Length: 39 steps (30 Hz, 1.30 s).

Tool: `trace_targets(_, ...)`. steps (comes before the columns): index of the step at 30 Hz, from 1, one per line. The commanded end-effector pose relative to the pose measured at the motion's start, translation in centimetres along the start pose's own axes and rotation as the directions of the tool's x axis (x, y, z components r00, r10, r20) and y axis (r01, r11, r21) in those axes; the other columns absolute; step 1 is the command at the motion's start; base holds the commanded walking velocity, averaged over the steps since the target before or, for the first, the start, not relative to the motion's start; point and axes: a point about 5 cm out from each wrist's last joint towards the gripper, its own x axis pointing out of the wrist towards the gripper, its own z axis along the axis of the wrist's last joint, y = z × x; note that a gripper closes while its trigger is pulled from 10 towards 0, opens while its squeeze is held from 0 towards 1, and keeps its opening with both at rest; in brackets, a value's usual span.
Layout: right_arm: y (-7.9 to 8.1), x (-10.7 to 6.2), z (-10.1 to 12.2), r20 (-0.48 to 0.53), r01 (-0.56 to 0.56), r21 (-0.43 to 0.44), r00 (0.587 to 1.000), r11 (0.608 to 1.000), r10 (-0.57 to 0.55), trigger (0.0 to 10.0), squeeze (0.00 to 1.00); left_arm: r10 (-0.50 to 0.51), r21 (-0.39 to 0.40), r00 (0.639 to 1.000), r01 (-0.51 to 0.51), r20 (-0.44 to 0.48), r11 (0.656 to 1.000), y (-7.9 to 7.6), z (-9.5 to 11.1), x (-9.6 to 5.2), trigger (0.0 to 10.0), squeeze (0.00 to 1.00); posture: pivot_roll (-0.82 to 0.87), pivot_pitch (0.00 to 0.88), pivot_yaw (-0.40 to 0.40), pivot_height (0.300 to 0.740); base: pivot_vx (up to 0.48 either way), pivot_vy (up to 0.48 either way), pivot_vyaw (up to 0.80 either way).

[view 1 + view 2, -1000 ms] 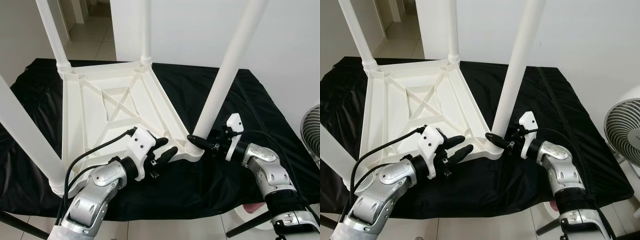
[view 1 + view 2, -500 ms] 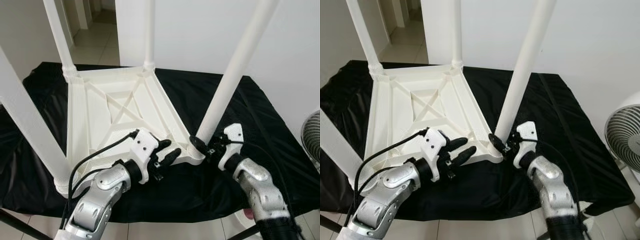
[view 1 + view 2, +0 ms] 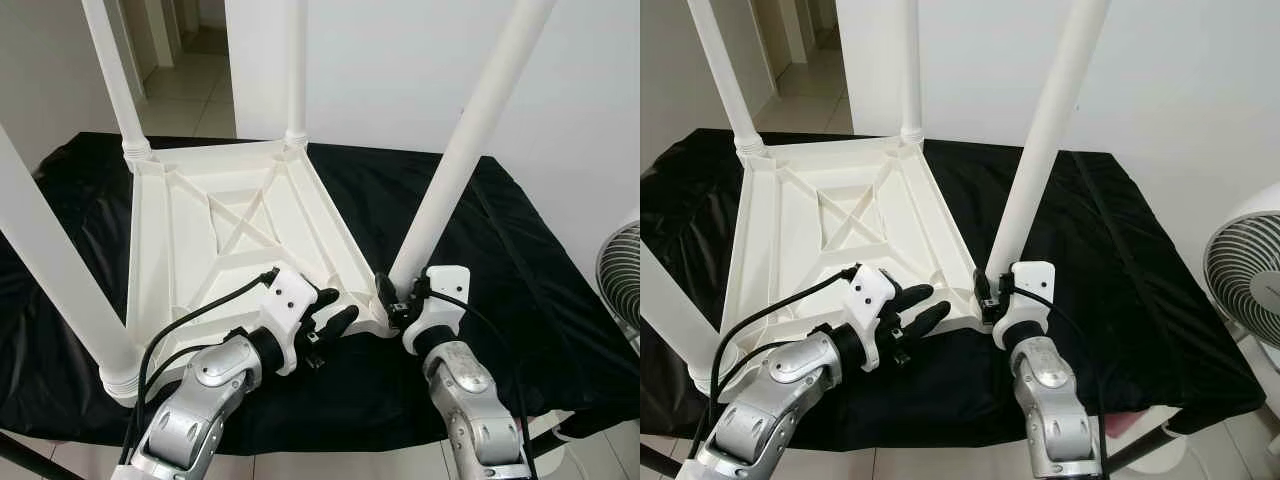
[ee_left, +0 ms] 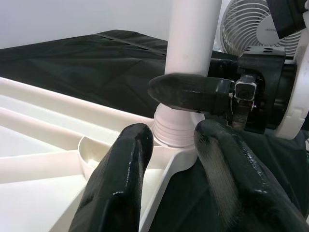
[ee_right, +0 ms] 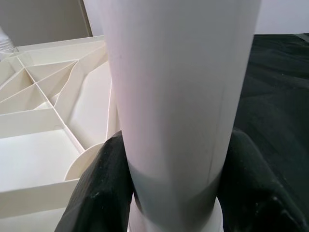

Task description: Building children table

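The upturned white children's table is seen lying on a black-draped tabletop. At five o'clock, its near leg is clamped low by the right gripper. The left gripper is held open at the corner. Stiff, light, slick plastic, judged best gripped near the socket.

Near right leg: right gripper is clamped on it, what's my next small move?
Probably twist the leg further into its corner socket. The right gripper grips it just above the threaded collar, and the left gripper, open, hovers over the tabletop beside that corner.
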Motion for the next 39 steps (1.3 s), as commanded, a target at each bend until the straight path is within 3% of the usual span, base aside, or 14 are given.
trace_targets(1, -0.4, -0.4, -0.4, -0.021, 0.021, 0.017, 1.000, 1.000, -0.021, 10.0, 0.00, 0.031, -0.002, 0.999, -0.031, -0.023, 1.000, 0.0, -0.4, 0.1, 10.0, 0.00, -0.02, 0.033, -0.019, 0.740, 0.000, 0.000, 0.00)
trace_targets(3, -0.4, -0.4, -0.4, -0.018, 0.021, 0.018, 1.000, 1.000, -0.021, 10.0, 0.00, 0.031, 0.000, 0.999, -0.031, -0.023, 1.000, 0.0, -0.4, 0.1, 10.0, 0.00, -0.02, 0.033, -0.019, 0.740, 0.000, 0.000, 0.00)
trace_targets(4, -0.6, -0.3, -0.2, -0.012, -0.006, 0.018, 1.000, 1.000, 0.007, 10.0, 1.00, 0.033, 0.001, 0.999, -0.033, -0.025, 0.999, 0.1, -0.4, 0.1, 10.0, 0.00, -0.02, 0.032, -0.019, 0.740, 0.000, 0.000, 0.00)
trace_targets(7, -0.8, 0.3, 0.5, 0.007, -0.178, -0.025, 0.984, 0.984, 0.178, 10.0, 1.00, 0.034, 0.002, 0.999, -0.034, -0.025, 0.999, 0.1, -0.3, 0.3, 10.0, 0.00, -0.02, 0.032, -0.023, 0.740, 0.000, 0.000, 0.00)
trace_targets(8, -1.0, 0.6, 0.9, 0.006, -0.271, -0.057, 0.962, 0.961, 0.271, 10.0, 0.00, 0.033, 0.003, 0.999, -0.033, -0.024, 0.999, 0.1, -0.3, 0.4, 10.0, 0.00, -0.01, 0.032, -0.028, 0.740, 0.000, 0.000, 0.00)
trace_targets(10, -1.0, 0.6, 0.9, 0.006, -0.271, -0.057, 0.962, 0.961, 0.271, 10.0, 0.00, 0.033, 0.003, 0.999, -0.033, -0.024, 0.999, 0.1, -0.3, 0.4, 10.0, 0.00, -0.01, 0.032, -0.028, 0.740, 0.000, 0.000, 0.00)
trace_targets(12, -1.6, 1.3, 1.5, -0.004, -0.416, -0.119, 0.908, 0.901, 0.419, 10.0, 0.00, 0.029, 0.017, 0.999, -0.029, -0.027, 0.999, 0.0, -0.3, 0.3, 10.0, 0.00, 0.00, 0.033, -0.035, 0.740, 0.000, 0.000, 0.00)
trace_targets(22, -2.5, 2.5, 1.4, -0.037, -0.541, -0.178, 0.839, 0.822, 0.543, 10.0, 0.00, 0.020, 0.024, 0.999, -0.019, -0.040, 1.000, 0.4, -0.3, 0.0, 10.0, 0.00, 0.00, 0.039, -0.042, 0.740, 0.000, 0.000, 0.00)
trace_targets(24, -2.6, 2.9, 0.8, -0.074, -0.611, -0.163, 0.791, 0.775, 0.607, 10.0, 0.00, 0.009, 0.038, 0.999, -0.007, -0.048, 0.999, 0.4, -0.3, -0.1, 10.0, 0.00, 0.01, 0.037, -0.046, 0.740, 0.000, 0.000, 0.00)
trace_targets(29, -2.8, 3.0, -0.2, -0.127, -0.680, -0.162, 0.733, 0.715, 0.668, 10.0, 0.00, -0.008, 0.031, 0.999, 0.010, -0.052, 0.999, 0.1, -0.4, 0.0, 10.0, 0.00, 0.02, 0.037, -0.047, 0.740, 0.000, 0.000, 0.00)
trace_targets(30, -2.9, 3.1, -0.5, -0.140, -0.685, -0.155, 0.728, 0.711, 0.671, 3.3, 0.00, -0.005, 0.025, 0.998, 0.006, -0.057, 1.000, 0.0, -0.6, 0.0, 10.0, 0.00, 0.02, 0.038, -0.047, 0.740, 0.000, 0.000, 0.00)
trace_targets(33, -3.0, 3.2, -0.6, -0.146, -0.690, -0.150, 0.724, 0.708, 0.674, 3.3, 0.00, -0.002, 0.022, 0.998, 0.003, -0.060, 1.000, 0.0, -0.7, 0.1, 10.0, 0.00, 0.02, 0.038, -0.047, 0.740, 0.000, 0.000, 0.00)
trace_targets(34, -3.2, 3.3, -0.9, -0.153, -0.683, -0.137, 0.730, 0.717, 0.666, 0.0, 0.00, 0.003, 0.026, 0.998, -0.001, -0.065, 1.000, 0.0, -0.9, 0.2, 10.0, 0.00, 0.02, 0.036, -0.052, 0.740, 0.000, 0.000, 0.00)
trace_targets(39, -3.6, 3.6, -1.2, -0.156, -0.658, -0.109, 0.751, 0.745, 0.641, 0.0, 0.00, 0.009, 0.024, 0.998, -0.008, -0.068, 1.000, -0.1, -1.1, 0.4, 10.0, 0.00, 0.02, 0.036, -0.056, 0.740, 0.000, 0.000, 0.00)
